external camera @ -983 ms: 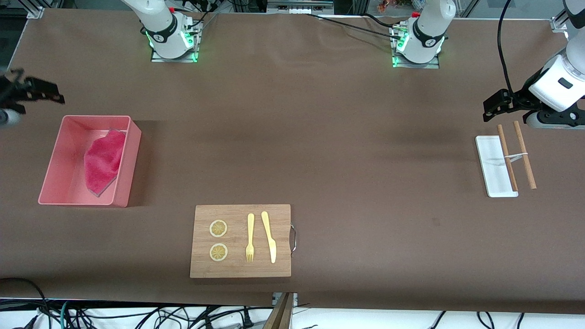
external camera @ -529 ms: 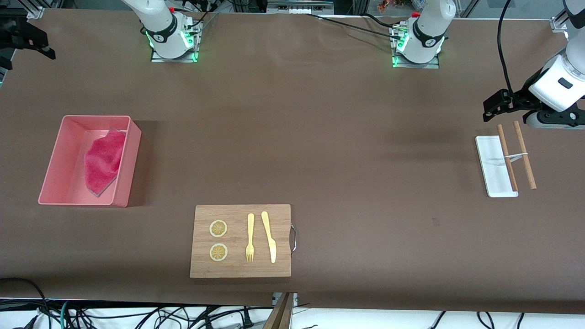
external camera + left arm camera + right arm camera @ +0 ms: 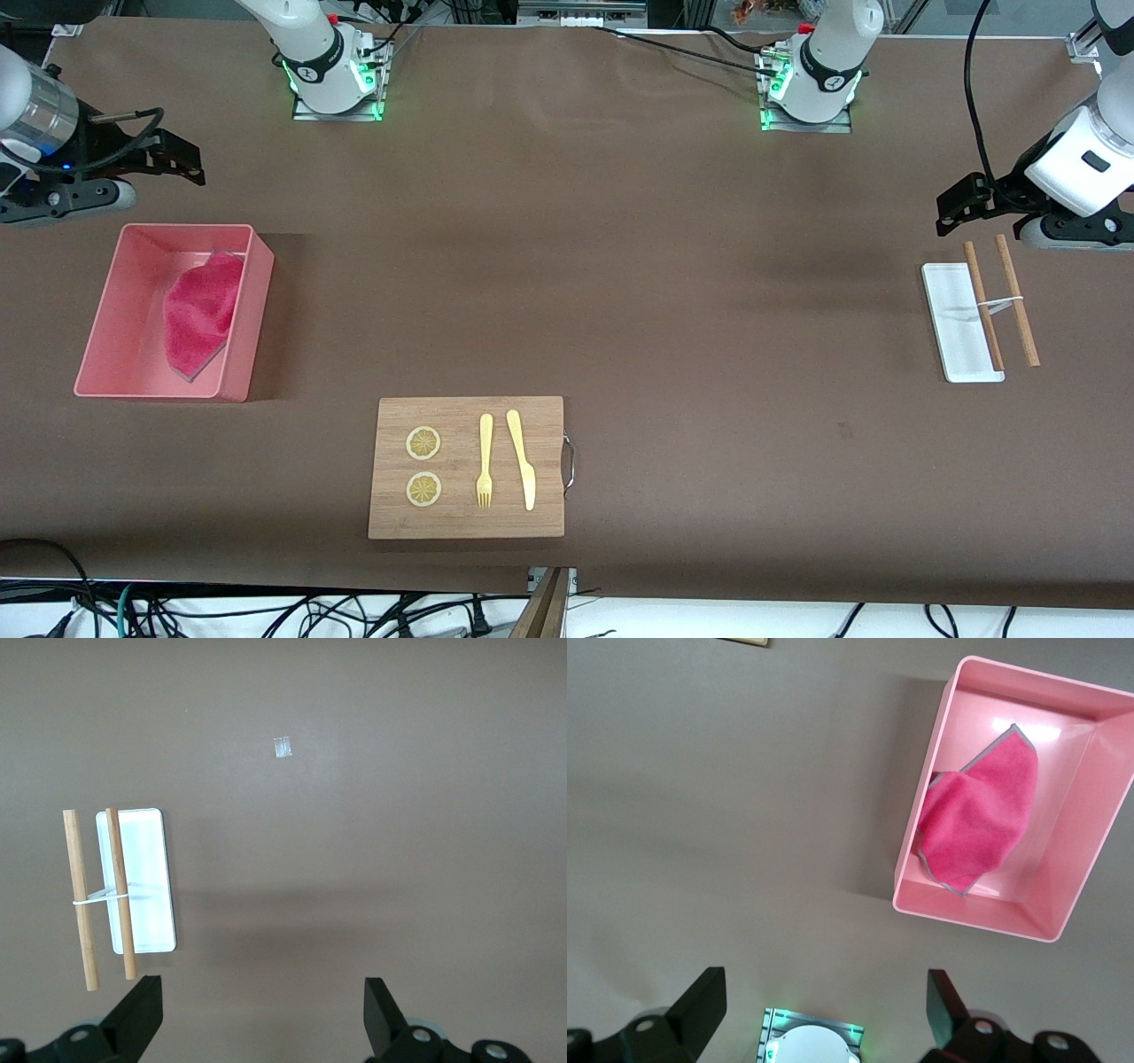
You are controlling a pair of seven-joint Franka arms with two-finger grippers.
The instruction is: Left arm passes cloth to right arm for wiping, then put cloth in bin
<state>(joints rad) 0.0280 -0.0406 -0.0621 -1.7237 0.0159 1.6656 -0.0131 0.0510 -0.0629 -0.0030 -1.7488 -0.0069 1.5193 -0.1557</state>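
Observation:
The crimson-pink cloth [image 3: 202, 310] lies crumpled in the salmon-pink bin [image 3: 97, 359] at the right arm's end of the table. The right wrist view also shows the cloth [image 3: 979, 824] inside the bin [image 3: 970, 914]. My right gripper [image 3: 177, 158] is open and empty, up over the bare table beside the bin. In its own view the right gripper [image 3: 824, 1010] has its jaws wide apart. My left gripper [image 3: 955, 206] is open and empty over the table beside a small white tray [image 3: 952, 310]. In its own view the left gripper [image 3: 261, 1014] holds nothing.
A wooden cutting board [image 3: 549, 425] near the front camera carries two lemon slices [image 3: 423, 443], a yellow fork [image 3: 485, 461] and a yellow knife [image 3: 521, 456]. Two tied wooden sticks [image 3: 1001, 301] lie along one long side of the white tray [image 3: 146, 895]. Another robot arm's base [image 3: 811, 1041] shows between the right jaws.
The right gripper has swung from the table's edge, up and away, then back beside the bin. It now points nearly straight down. The cloth, the bin and the left arm have not moved.

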